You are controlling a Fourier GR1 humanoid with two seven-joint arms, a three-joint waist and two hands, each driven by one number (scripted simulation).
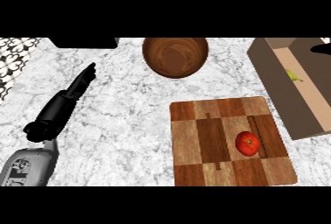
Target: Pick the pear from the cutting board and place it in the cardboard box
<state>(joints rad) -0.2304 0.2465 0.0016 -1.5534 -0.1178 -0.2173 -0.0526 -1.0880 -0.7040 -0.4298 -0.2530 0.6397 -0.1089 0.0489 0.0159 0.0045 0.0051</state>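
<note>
A small yellow-green pear [294, 75] lies inside the cardboard box [278, 94] at the right, against its pale inner floor. The checkered wooden cutting board [207, 144] sits at the lower right of the counter and carries only a red tomato [248, 143]. A black piece of my right hand [321, 48] shows at the upper right edge, above the box and apart from the pear. My left hand [77, 85] rests on the left of the counter, fingers straight and holding nothing.
A round wooden bowl [175, 56] stands behind the board at the top middle. A black object [84, 42] sits at the counter's back left. A patterned surface [13, 57] borders the far left edge.
</note>
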